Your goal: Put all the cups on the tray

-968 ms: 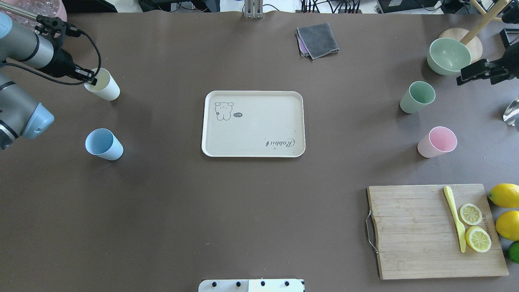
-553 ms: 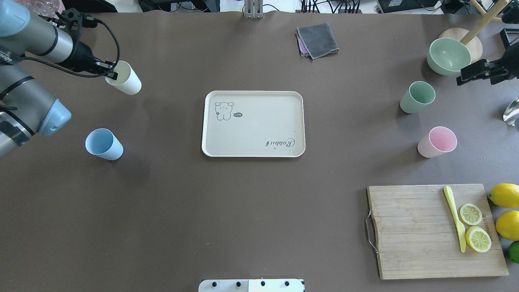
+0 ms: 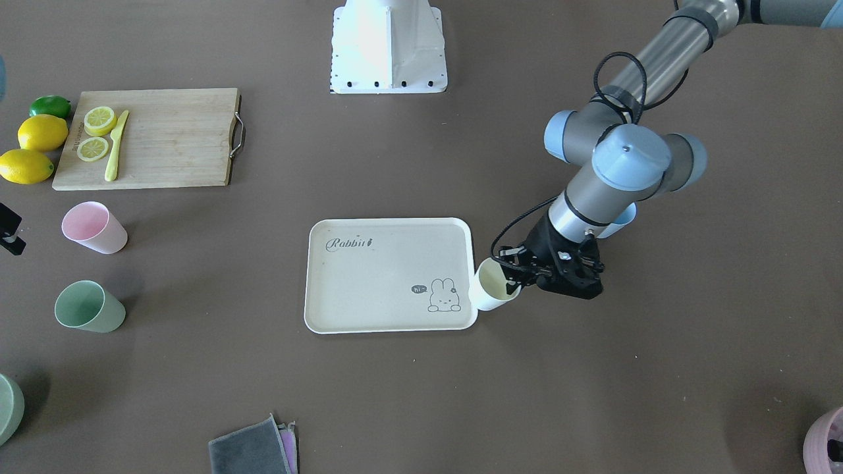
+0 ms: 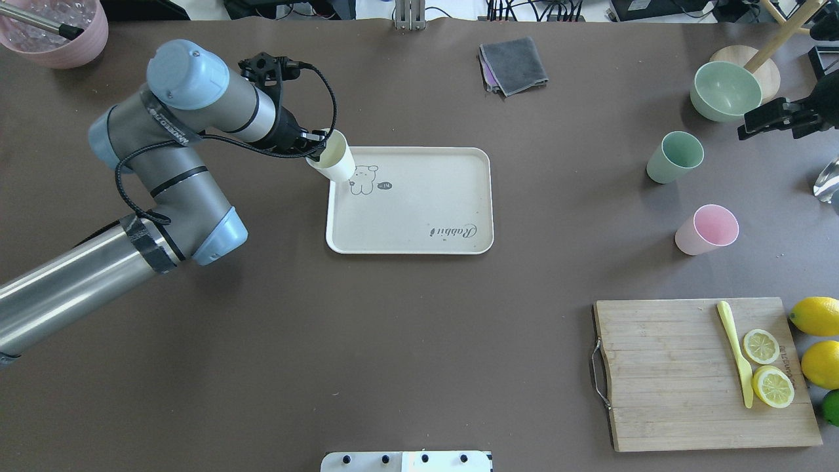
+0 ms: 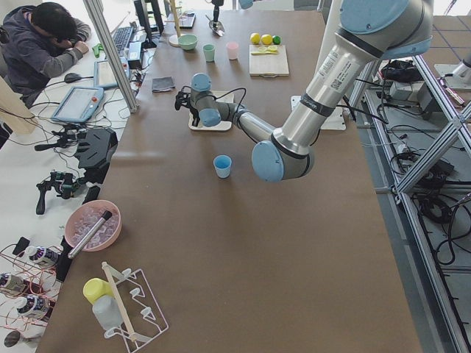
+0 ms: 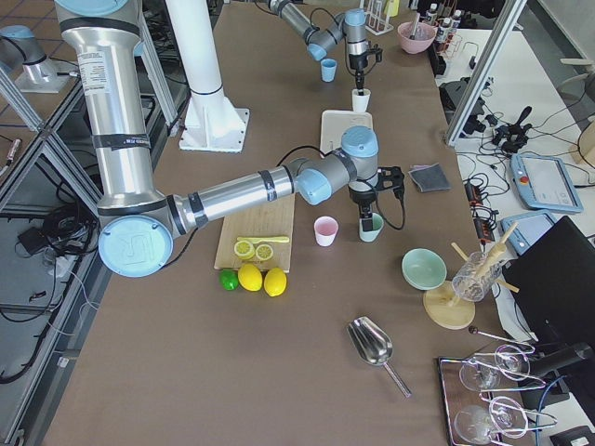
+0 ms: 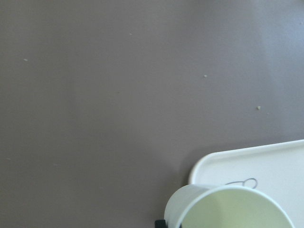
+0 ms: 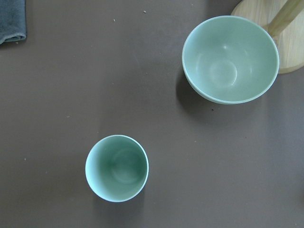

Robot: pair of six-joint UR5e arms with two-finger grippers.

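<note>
Four cups in play, none standing free on the tray [image 4: 419, 210]. The left gripper [image 4: 318, 152] is clamped on the cream-yellow cup [image 4: 335, 165] and pinches its rim on the arm's side, one finger inside the mouth, one outside. The cup is upright, mouth up, at the tray's corner by the rabbit drawing. The left wrist view shows that corner just under the cup's rim. The cup looks lifted, but I can't confirm whether its base touches the tray.

The blue cup [image 5: 221, 166] stands on the table on the robot's left side, well apart from the tray. The left arm hides it in the overhead view, and only a sliver shows behind the wrist in the front view.

The green cup [image 4: 675, 157] and the pink cup [image 4: 706, 229] stand upright on the table on the robot's right side, near each other and well apart from the tray. The right gripper [image 4: 748, 128] hangs between the green cup and the green bowl [image 4: 726, 90]. Its wrist view looks straight down on both with no fingers in frame, so how far the jaws are apart can't be told; it holds nothing visible.

The cutting board [image 4: 668, 373] carries two lemon halves [image 4: 760, 346] and a yellow knife [image 4: 737, 354], with whole lemons [image 4: 816, 316] and a lime [image 4: 831, 406] beside it. A grey cloth [image 4: 514, 64] lies at the far edge and a pink pot [image 4: 56, 33] sits at the far left corner.
</note>
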